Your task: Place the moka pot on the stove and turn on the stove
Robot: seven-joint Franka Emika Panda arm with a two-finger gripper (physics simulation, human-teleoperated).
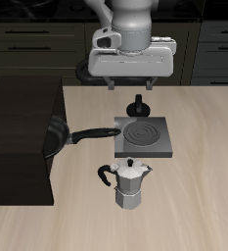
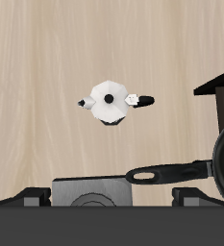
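- Moka pot (image 1: 133, 182): lowest item in the exterior frame, lower centre, upright on the bare table (image 1: 204, 196); apart from the stove, just below its lower edge. Black handle points toward frame left, black lid knob on top. Seen from straight above in my wrist view (image 2: 109, 101), handle and spout sticking out to either side.
- Handling, by my judgement: rigid metal, fairly light if empty, faceted sides probably slick. Best hold is across the narrow waist or the lid knob; the handle would let it swing.
- Stove (image 1: 143, 136): flat grey square at frame centre, dark coil bare, nothing on it. Black knob (image 1: 138, 103) at its upper edge.
- Frying pan (image 1: 62, 136): left of the stove, its handle reaching the stove's edge.
- Black box (image 1: 22, 142): large, filling frame left.
- My gripper (image 1: 130, 83): upper centre, above the stove's knob, holding nothing; I cannot tell how wide my fingers stand.
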